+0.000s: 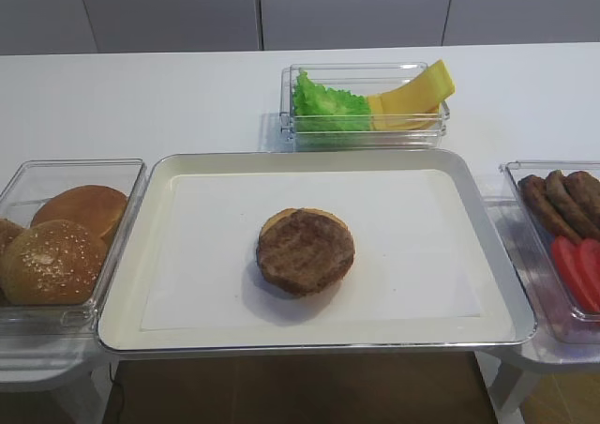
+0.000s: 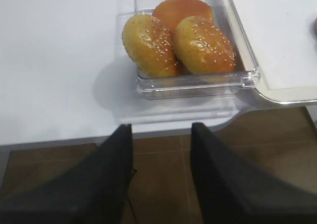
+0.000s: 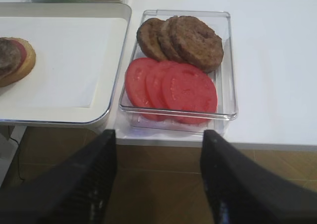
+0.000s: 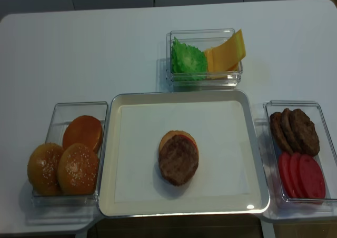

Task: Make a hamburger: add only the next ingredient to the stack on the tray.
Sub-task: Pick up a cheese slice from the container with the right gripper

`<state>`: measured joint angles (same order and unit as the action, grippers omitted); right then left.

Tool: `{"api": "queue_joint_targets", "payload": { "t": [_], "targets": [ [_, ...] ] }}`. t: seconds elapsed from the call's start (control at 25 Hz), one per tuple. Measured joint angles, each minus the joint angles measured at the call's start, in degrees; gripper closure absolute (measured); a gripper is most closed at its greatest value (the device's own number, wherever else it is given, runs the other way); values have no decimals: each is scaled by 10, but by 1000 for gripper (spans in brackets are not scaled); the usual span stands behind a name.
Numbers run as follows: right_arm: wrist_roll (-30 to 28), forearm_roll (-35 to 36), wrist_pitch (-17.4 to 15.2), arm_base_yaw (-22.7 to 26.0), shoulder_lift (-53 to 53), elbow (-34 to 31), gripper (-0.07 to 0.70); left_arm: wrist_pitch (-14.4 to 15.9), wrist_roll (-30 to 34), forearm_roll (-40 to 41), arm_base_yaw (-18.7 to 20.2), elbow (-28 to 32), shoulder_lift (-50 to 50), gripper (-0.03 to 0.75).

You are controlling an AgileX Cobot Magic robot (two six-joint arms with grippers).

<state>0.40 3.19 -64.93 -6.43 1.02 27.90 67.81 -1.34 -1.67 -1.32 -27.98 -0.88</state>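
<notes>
1. Cheese [image 4: 227, 52] is leaning in the far clear bin [image 4: 204, 78], beyond the tray's [image 4: 253, 143] back edge and right of the lettuce [image 4: 188, 59]; its upper corner is poking out over the bin's right rim.
2. Stack [image 4: 178, 158] is sitting mid-tray, patty on top, with nothing yellow on it yet, so the cheese step is looking undone.
3. Right hand [image 3: 158, 184] is hanging spread and empty off the desk's near edge, facing the bin of patties [image 3: 181, 38] and tomato slices [image 3: 171, 89]; from there the cheese is lying ahead and to the left.
4. Left hand [image 2: 161, 179] is hovering spread and empty off the near edge by the bun bin [image 2: 198, 80], well apart from the cheese.
5. Judging by position, the right hand is sitting nearer: the cheese is occupying the bin's right half, on that arm's side.
6. Slice is slanting upward to the right, so an approach from the right onto the raised edge is seeming likeliest.
</notes>
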Motion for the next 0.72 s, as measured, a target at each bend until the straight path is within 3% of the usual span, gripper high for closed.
{"api": "queue_joint_targets", "payload": {
  "t": [0.72],
  "targets": [
    [0,0,0,0,0,0,204,0,0,0,0,0,0,422]
  ]
}}
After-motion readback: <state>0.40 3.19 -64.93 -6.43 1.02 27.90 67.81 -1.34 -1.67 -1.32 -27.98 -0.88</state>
